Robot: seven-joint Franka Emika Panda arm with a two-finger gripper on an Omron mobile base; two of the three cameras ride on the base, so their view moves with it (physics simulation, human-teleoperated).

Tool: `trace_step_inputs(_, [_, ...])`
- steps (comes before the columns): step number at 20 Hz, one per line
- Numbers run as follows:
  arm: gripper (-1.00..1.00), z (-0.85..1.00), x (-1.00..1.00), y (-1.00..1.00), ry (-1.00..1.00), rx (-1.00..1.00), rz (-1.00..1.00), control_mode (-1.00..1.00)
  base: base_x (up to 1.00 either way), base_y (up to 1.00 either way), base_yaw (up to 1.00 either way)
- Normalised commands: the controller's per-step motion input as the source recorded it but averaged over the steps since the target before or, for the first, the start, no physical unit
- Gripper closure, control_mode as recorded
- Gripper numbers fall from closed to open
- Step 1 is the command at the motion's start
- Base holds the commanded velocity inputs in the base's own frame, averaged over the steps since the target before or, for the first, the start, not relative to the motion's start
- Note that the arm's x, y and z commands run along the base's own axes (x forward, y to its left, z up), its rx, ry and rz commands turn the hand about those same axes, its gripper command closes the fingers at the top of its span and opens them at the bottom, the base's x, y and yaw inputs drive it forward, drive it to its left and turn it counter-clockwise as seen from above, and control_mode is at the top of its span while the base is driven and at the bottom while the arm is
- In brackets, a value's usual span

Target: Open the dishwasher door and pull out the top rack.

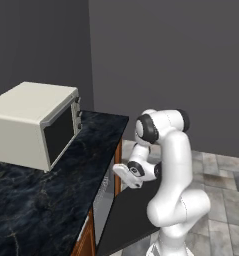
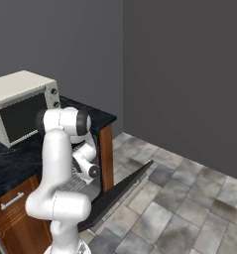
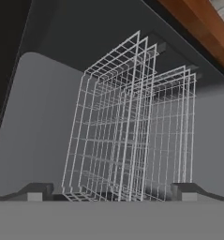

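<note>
Item: my gripper (image 3: 111,196). The jaws are standing spread wide and pinching nothing; both finger tips (image 3: 34,192) are showing dark at the foot of the hand view, with the wire racks between and beyond them.

Item: the dishwasher door (image 1: 128,215). The black panel is lying dropped partly open, at a slant, hinged below the dark stone counter (image 1: 51,195) and reaching out over the tiled floor (image 2: 189,198). Its long axis is running along the cabinet front; its free edge is pointing away from the cabinets.

Item: the top rack (image 3: 114,126). The grey wire basket is sitting inside the grey tub; a second rack (image 3: 172,126) sits beside it. The hand view is rolled, so I cannot say from it which way is up. The rack's open front is facing my hand.

Step in hand, as I judge it: reaching in for the rack's front wire. I am aiming to straddle one front rod squarely, close fully before pulling, then draw straight outward above the door, keeping the forearm clear of the wooden cabinet side (image 3: 202,28).
</note>
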Motion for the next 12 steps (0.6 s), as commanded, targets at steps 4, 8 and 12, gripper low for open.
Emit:
trace_step_inputs(4, [-1.00,-0.14,0.21,0.10,0.01,0.03,0.04,-1.00,0.00,0.00,0.00])
trace_step_inputs(8, [-1.00,-0.27,0.28,0.16,0.03,0.04,0.03,-1.00,0.00,0.00,0.00])
trace_step_inputs(12, [-1.00,-0.34,0.29,0.16,0.03,0.04,0.03,-1.00,0.00,0.00,0.00])
